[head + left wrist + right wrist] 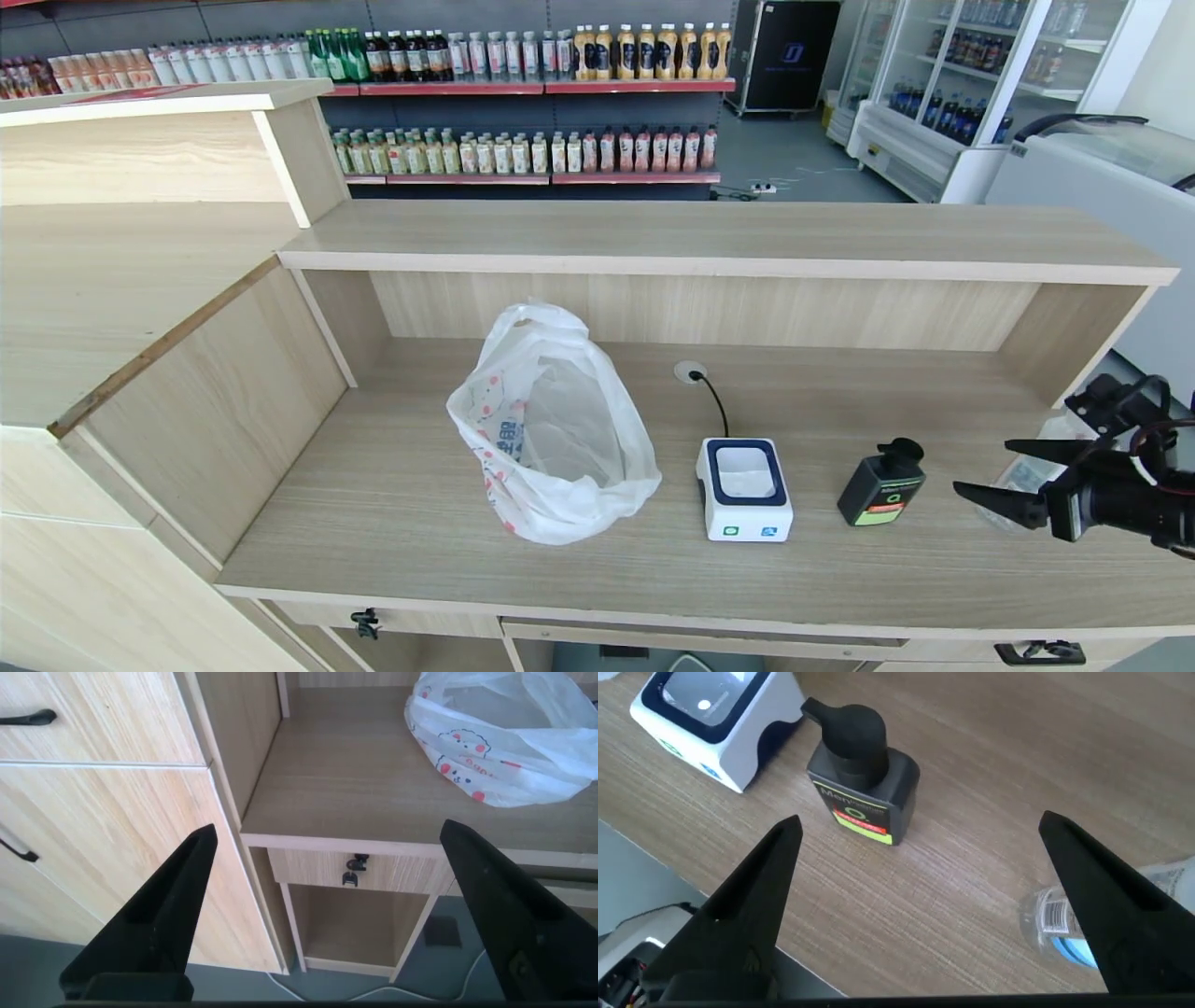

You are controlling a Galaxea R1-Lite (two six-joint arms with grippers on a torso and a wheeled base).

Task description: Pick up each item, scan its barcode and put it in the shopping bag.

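— Where is your right gripper (980, 466)?
— Spread wide and empty over the counter's (392, 504) right end. The black pump bottle (881, 485) stands between it and the barcode scanner (744, 488).
— And your left gripper (327, 835)?
— Also spread, off the front-left corner, near the gaping shopping bag (551, 429).

The counter (392, 504) holds one bag (551, 429), one scanner (744, 490) and two bottles. The dark bottle (880, 487), with a pump, stands just right of the scanner; the clear bottle (1050, 917) is farther right of the scanner
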